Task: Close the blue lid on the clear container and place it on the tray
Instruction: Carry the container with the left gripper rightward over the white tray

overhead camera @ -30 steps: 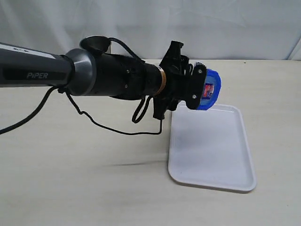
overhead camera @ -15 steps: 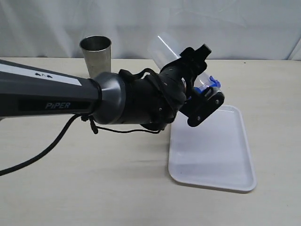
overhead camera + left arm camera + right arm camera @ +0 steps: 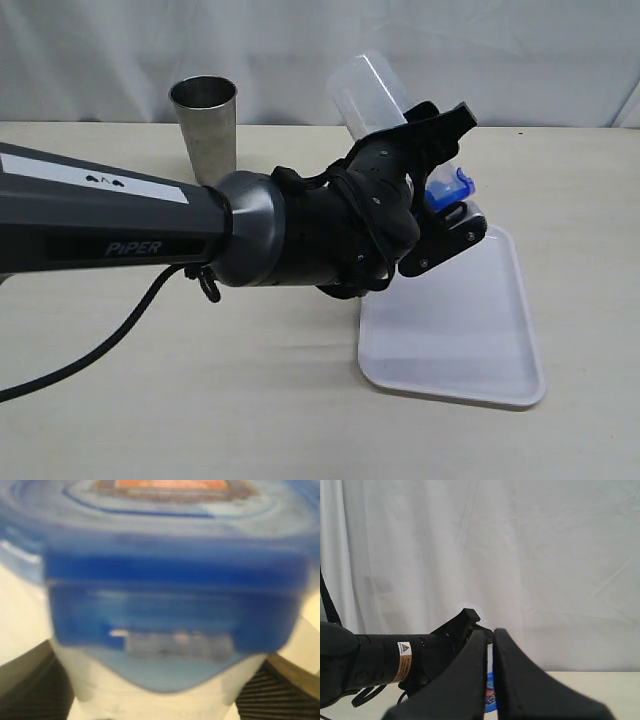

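Note:
My left gripper (image 3: 455, 178) is shut on the clear container (image 3: 366, 92), gripping it near the lidded end. The container hangs tilted above the far edge of the white tray (image 3: 470, 335), its base up and to the back left and the blue lid (image 3: 448, 187) at the low end. The left wrist view is filled by the blurred blue lid (image 3: 175, 575), with the container's pale wall (image 3: 165, 702) below it between the dark fingers (image 3: 30, 692). My right gripper (image 3: 490, 636) is shut and empty, away from the exterior view; the lid (image 3: 490, 698) shows behind it.
A steel tumbler (image 3: 205, 122) stands upright at the back left of the table. The left arm (image 3: 110, 230) reaches across the table's middle with its cable hanging beneath. A white curtain closes off the back.
The left wrist has turned, swinging the container from lying level to tilted base-up. The lid end has dropped slightly towards the tray. The right gripper stays shut.

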Robot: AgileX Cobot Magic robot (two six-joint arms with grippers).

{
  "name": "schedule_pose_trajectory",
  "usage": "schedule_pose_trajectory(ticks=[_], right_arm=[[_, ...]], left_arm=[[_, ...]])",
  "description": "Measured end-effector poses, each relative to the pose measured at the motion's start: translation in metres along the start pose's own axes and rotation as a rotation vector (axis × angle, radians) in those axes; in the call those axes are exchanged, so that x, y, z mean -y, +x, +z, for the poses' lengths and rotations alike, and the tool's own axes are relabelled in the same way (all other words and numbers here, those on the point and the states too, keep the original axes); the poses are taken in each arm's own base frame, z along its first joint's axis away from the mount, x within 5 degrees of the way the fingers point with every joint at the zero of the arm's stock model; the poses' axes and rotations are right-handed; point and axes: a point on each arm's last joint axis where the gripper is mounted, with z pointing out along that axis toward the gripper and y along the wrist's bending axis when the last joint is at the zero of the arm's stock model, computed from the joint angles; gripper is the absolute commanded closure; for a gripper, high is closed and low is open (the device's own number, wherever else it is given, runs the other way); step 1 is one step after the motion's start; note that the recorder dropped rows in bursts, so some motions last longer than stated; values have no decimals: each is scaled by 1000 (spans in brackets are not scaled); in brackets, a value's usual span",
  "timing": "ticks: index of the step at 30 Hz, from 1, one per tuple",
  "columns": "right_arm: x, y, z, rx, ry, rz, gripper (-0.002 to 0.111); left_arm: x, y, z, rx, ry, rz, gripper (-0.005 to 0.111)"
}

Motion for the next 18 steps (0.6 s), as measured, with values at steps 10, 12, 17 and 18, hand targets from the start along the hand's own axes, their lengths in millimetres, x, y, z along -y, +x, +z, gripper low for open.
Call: schedule_pose_trajectory(ticks=[10, 12, 17, 18], right_arm=[[0, 0, 0, 0, 0, 0, 104], [0, 0, 0, 0, 0, 0, 104], [0, 0, 0, 0, 0, 0, 104], [0, 0, 0, 0, 0, 0, 104]], left_arm=[[0, -1, 0, 3, -1, 59, 107], [-1, -2, 0, 23, -8, 0, 107], [-5, -16, -1, 193, -25, -334, 107], [-5, -20, -1, 267, -14, -440, 107]])
